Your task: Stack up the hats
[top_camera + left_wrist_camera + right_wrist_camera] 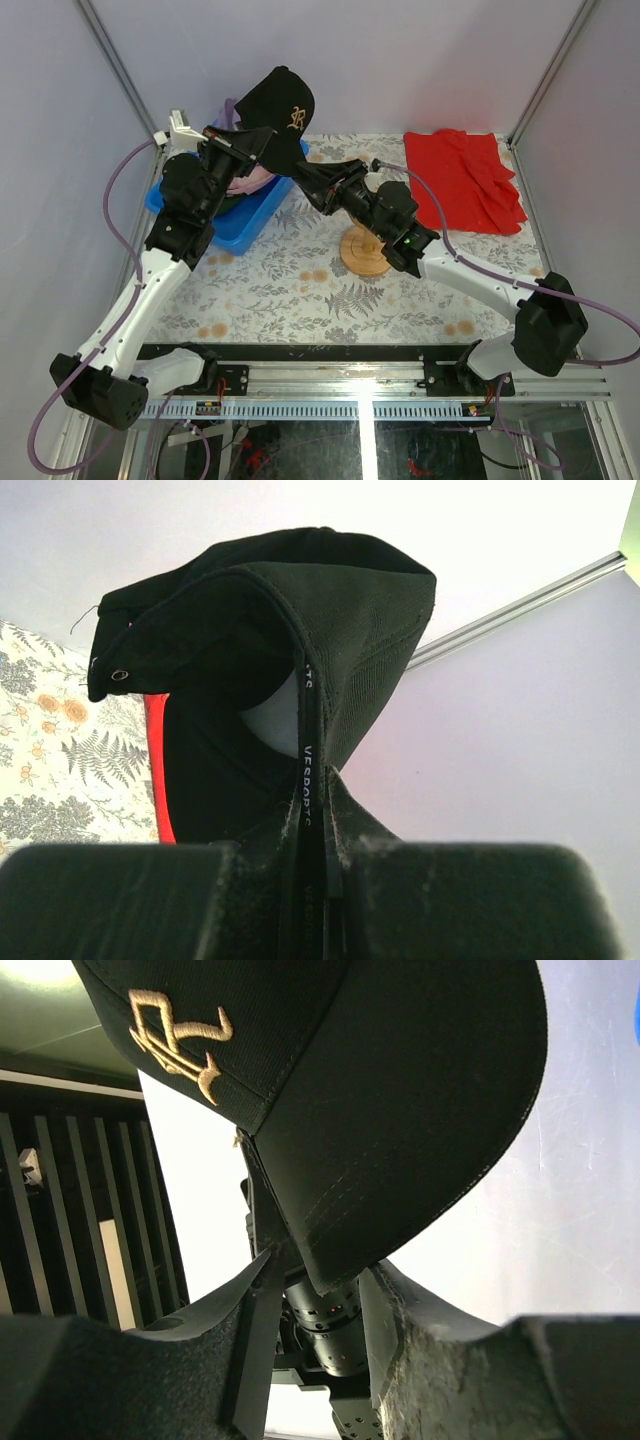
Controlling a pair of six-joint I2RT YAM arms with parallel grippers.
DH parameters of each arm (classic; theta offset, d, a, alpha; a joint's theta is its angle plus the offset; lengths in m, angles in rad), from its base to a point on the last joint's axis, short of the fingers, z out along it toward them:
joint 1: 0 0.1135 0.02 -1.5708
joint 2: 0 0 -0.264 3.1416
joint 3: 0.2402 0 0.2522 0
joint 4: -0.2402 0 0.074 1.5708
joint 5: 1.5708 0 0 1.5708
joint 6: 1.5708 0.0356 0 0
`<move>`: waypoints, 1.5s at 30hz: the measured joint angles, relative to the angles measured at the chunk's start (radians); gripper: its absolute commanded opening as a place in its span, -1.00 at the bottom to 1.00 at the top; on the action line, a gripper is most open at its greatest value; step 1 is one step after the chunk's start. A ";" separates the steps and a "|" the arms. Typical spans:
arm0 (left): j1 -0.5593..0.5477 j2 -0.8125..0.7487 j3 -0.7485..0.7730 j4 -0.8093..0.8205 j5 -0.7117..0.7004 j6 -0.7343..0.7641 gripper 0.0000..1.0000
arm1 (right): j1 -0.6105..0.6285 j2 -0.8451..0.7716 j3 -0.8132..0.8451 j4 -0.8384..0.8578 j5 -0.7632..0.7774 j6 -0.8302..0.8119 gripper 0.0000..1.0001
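Holding the black cap (pixel 278 105) aloft over the blue bin (pixel 245 228) near the tabletop's far-left corner, the left gripper (pixel 315 880) pinches its rear edge and the right gripper (pixel 318 1295) is closing around the brim. This appears to be the handover step. The next move likely calls for the right gripper to finish closing on the brim and the left to let go.

black cap (pixel 275 105) aloft near blue bin (pixel 235 230), pink cap (pixel 254 184) inside
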 measured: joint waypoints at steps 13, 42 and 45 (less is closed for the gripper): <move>-0.003 -0.053 -0.082 0.037 0.008 -0.073 -1.00 | -0.069 -0.045 0.003 -0.062 -0.025 -0.071 -0.31; -0.118 -0.073 -0.145 0.061 0.067 -0.087 0.06 | -0.231 -0.117 0.026 -0.183 -0.077 -0.161 -1.00; -0.123 -0.075 -0.106 0.011 0.077 -0.039 0.22 | -0.301 -0.203 -0.011 -0.213 -0.116 -0.176 -1.00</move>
